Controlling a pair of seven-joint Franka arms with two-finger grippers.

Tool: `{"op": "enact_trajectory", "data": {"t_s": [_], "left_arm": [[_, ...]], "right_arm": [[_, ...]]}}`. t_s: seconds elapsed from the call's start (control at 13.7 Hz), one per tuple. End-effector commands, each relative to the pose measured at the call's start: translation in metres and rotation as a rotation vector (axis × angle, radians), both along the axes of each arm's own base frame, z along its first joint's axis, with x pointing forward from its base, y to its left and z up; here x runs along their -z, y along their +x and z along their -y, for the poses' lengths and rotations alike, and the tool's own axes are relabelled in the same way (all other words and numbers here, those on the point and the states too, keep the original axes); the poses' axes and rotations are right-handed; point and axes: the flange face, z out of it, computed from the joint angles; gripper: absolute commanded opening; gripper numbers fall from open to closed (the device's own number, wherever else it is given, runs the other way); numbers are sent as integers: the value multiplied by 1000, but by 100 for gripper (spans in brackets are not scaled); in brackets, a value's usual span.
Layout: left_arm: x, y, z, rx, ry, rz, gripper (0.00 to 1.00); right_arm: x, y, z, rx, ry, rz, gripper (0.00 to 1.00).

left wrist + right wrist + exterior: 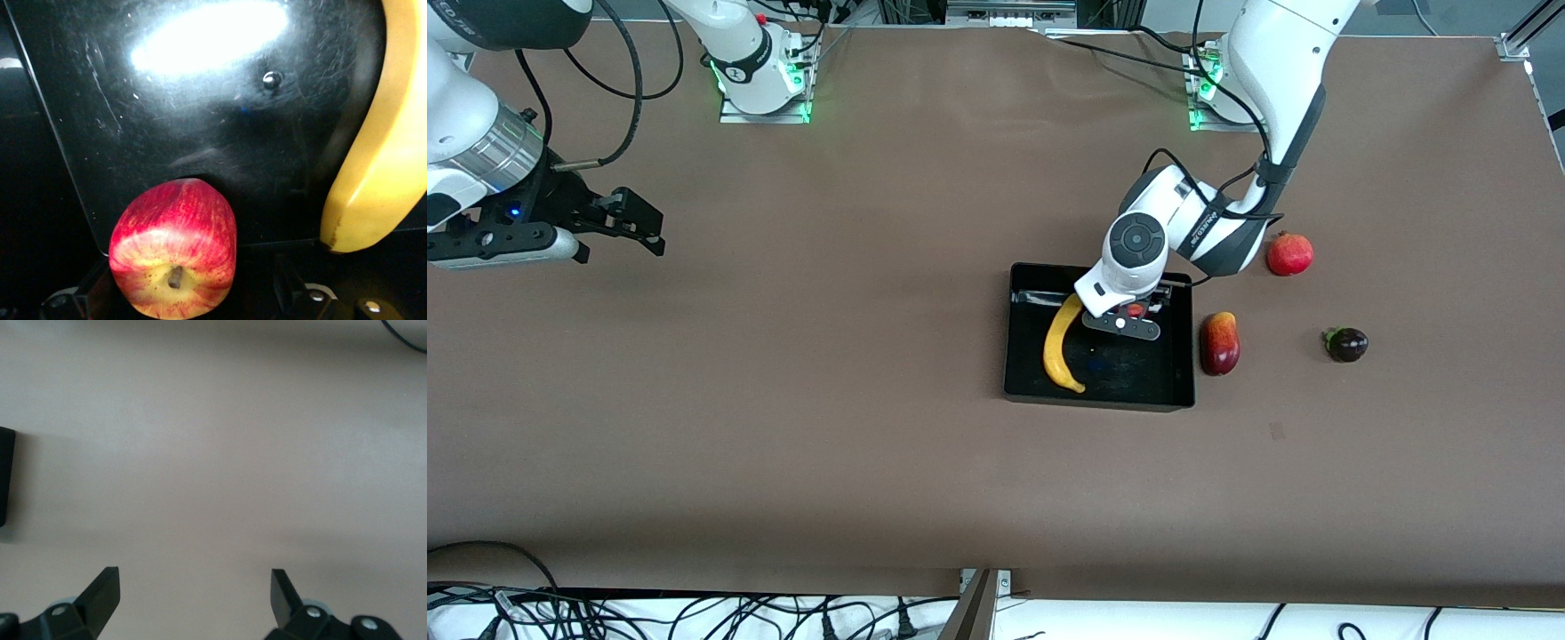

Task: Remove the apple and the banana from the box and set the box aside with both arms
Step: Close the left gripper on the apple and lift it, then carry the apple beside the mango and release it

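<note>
Our left gripper (1136,313) sits low inside the box (1100,396), its body hiding most of the apple (173,250) between its spread fingers; we cannot tell if they touch it. The banana (1060,345) lies in the box beside it, while our right gripper (633,218) waits unclenched over bare table toward the right arm's end.

no readable text, labels, brands or numbers, faint lettering on left arm (1209,233) illegible
</note>
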Motion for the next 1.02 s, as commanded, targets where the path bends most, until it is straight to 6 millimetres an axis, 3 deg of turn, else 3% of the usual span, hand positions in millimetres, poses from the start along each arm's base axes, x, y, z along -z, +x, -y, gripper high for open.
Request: {"op": "enact_trajectory", "data": {"t_s": [0.0, 0.15, 0.29, 0.58, 0.73, 0.8, 0.95], "left_arm": [[3, 2, -4, 1, 14, 25, 73], [-6, 6, -9, 2, 16, 26, 34], [-41, 13, -11, -12, 37, 28, 28], [-129, 42, -48, -29, 71, -12, 29], [-159, 61, -106, 58, 38, -81, 30], [-166, 60, -128, 99, 11, -113, 30], [-146, 46, -176, 157, -7, -196, 32]], "right_arm": [[-6, -2, 0, -3, -9, 1, 100], [-6, -2, 0, -3, -9, 1, 100], [-6, -2, 0, -3, -9, 1, 100], [-6, -2, -1, -4, -9, 1, 100], [-6, -2, 0, -3, -9, 1, 100], [-6, -2, 0, -3, -9, 1, 100], [-6, -2, 0, -3, -9, 1, 100]]}}
